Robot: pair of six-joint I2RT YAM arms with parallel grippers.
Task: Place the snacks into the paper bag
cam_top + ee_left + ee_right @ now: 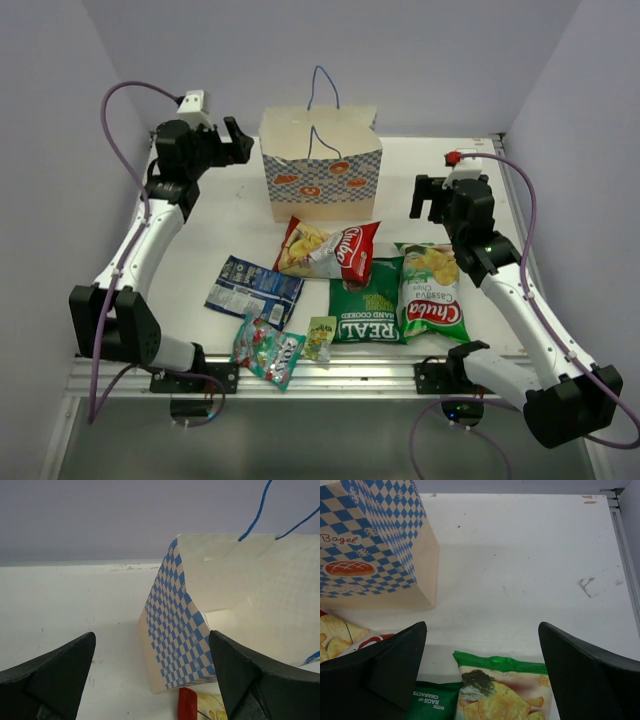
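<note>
- As counted from the top view, zero of six snacks bagged; judged at the very start, no pick begun.
- paper bag (320, 170): upright at the far middle of the table (215, 225), mouth up and open, blue string handles sticking up. Inside floor hidden, but all six packets accounted for outside it.
- red-yellow chip bag (328, 250): flat, just in front of the paper bag and closest to it. Touching its base or not, cannot tell.
- dark green "REAL" chip bag (367, 312): flat, nearer the arms, top edge meeting the red-yellow chip bag.
- green-white cassava chip bag (432, 292): flat, right of the "REAL" one, edges touching or overlapping.
- dark blue packet (252, 287): flat, left of the group, near the red-yellow chip bag.
- colourful candy packet (265, 350): at the near edge, just below the dark blue packet.
- tiny yellow-green sachet (319, 338): at the near edge, between the candy packet and the "REAL" bag.
- left gripper (238, 142): jaws spread wide, nothing between them. Raised at far left just beside the paper bag, wrist view looking at its checkered side.
- right gripper (428, 205): jaws spread wide, holding nothing. Raised to the right of the paper bag and apart from it, over the far end of the cassava bag.
- Left to do: all six picks and drops into the bag.
- Likely first pick, as a guess only: the red-yellow chip bag, nearest the bag mouth.
- Risk guess: tipping or sliding of the light paper bag on a drop. Hardest pinch probably the thin flat sachet.
</note>
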